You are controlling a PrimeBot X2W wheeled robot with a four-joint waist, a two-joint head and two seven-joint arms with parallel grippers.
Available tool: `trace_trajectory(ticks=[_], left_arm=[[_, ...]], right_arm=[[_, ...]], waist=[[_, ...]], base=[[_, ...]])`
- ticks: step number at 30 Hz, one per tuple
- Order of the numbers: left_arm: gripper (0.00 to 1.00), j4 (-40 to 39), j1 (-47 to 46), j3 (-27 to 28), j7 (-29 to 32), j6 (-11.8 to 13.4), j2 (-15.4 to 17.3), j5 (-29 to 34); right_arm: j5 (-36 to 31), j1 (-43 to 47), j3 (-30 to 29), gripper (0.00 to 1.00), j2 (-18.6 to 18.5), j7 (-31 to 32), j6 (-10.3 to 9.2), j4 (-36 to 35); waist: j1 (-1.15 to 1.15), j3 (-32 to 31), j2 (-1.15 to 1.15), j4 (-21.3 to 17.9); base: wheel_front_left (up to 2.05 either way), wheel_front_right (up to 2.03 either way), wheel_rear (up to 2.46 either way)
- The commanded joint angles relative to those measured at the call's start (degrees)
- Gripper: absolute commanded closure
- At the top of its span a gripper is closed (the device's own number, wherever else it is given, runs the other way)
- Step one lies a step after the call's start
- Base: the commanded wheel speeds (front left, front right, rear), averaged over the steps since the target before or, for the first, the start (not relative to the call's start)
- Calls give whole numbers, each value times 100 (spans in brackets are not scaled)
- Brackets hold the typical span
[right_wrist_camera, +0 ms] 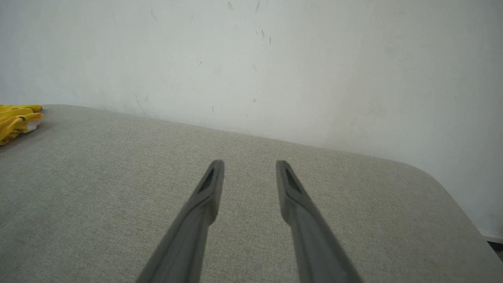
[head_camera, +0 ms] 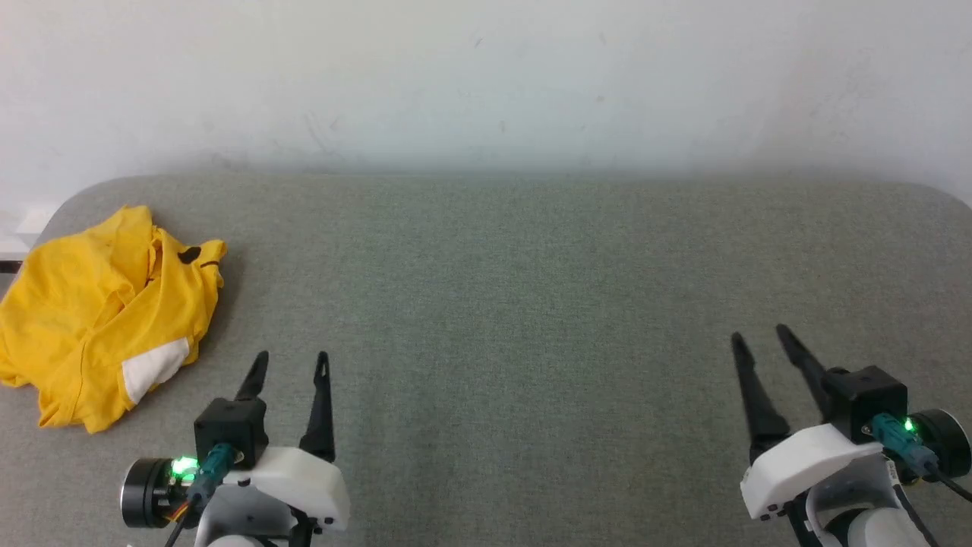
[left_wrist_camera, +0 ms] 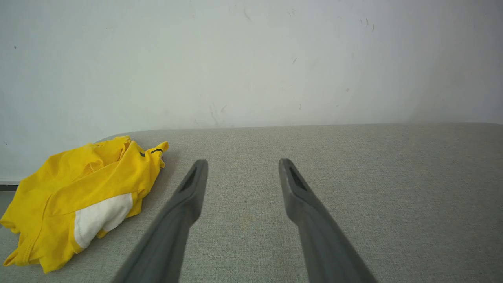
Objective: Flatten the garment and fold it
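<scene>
The garment [head_camera: 99, 311] is a bright yellow T-shirt lying crumpled in a heap at the far left of the grey table, with a white patch and small black marks showing. It also appears in the left wrist view as the same garment [left_wrist_camera: 78, 192], and a sliver of the garment [right_wrist_camera: 17, 118] sits at the left edge of the right wrist view. My left gripper [head_camera: 292, 361] stands open just right of the heap, not touching it, nothing between its fingers. My right gripper [head_camera: 759, 338] is open and empty far off at the lower right.
The grey fabric table [head_camera: 501, 289] has rounded corners and ends against a white wall [head_camera: 486, 76] at the back. The shirt hangs close to the table's left edge. Bare cloth stretches between the two grippers.
</scene>
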Motion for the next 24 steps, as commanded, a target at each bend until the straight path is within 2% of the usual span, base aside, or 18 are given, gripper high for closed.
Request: trace_trajectory(ticks=[1,24], left_arm=[[0,-13,7,-2,-40,4,-1,-33],[0,-132,-16,-43,-316,71,-7,-274]], right_arm=[[48,3,-40,0,1,-40,0,15],[228,-78,-428,0,6,-315,-1,129]], waist=[[0,4,0,1],[0,128,0,127]], base=[[0,0,0],[0,0,0]])
